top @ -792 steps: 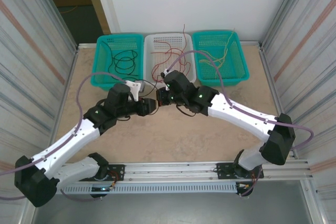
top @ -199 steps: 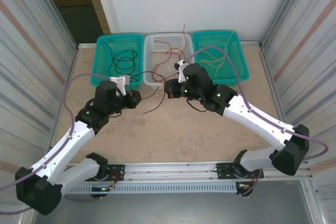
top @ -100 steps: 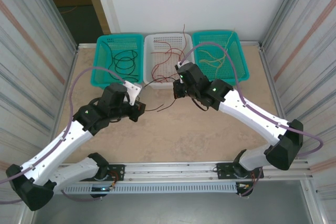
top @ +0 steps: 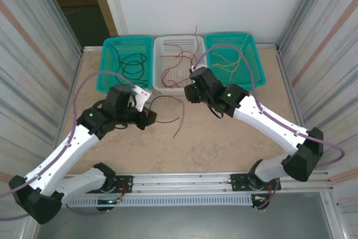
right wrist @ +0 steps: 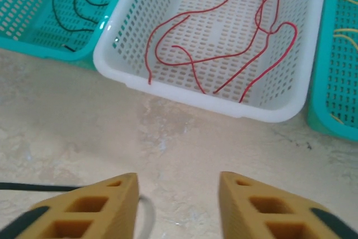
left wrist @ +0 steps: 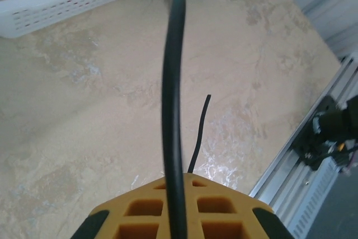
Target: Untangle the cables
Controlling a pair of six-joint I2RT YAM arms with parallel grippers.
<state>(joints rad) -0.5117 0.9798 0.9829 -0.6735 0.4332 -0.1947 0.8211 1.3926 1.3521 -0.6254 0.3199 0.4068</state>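
A black cable (left wrist: 173, 82) rises straight out between the yellow fingers of my left gripper (left wrist: 176, 186), which is shut on it. From above, that cable (top: 178, 127) runs right from the left gripper (top: 152, 117) and swings above the tabletop. My right gripper (top: 189, 95) hovers just in front of the white basket (top: 168, 89), its jaws open with nothing between them (right wrist: 178, 194). Red cables (right wrist: 224, 32) lie in the white basket. Black cables (top: 133, 65) lie in the left teal basket (top: 106, 85), and yellowish cables (top: 229, 62) in the right teal basket (top: 249, 85).
The three baskets stand side by side along the far edge, against the white wall. Corrugated metal walls close both sides. An aluminium rail (top: 184, 182) carrying the arm bases runs along the near edge. Bare beige tabletop (top: 212, 144) lies in front of the baskets.
My right gripper has opened and let go of the cable. The freed black end is swinging down above the table, still held by my left gripper, which shifted slightly toward the near side.
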